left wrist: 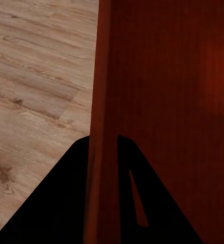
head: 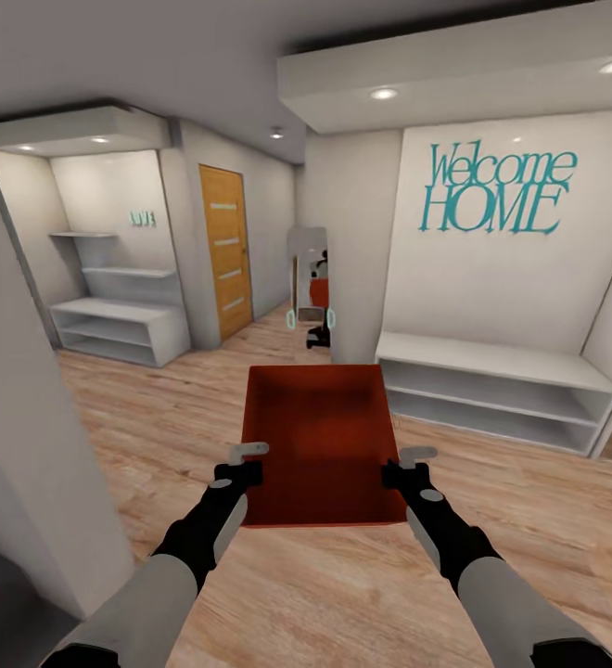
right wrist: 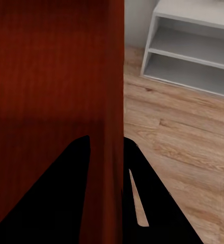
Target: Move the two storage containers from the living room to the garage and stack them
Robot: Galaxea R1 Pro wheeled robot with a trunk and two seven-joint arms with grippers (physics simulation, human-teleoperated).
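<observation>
The robot is carrying one storage container (head: 317, 445) between its two grippers, above the wood plank floor (head: 343, 594) of a hallway. The left gripper (head: 248, 461) is clamping the container's left wall (left wrist: 99, 127), one finger on each side of it. The right gripper (head: 406, 464) is pinching the right wall (right wrist: 114, 101) likewise. Beyond the right gripper is standing a low white shelf unit (head: 501, 390) (under teal "Welcome HOME" lettering (head: 496, 190)).
</observation>
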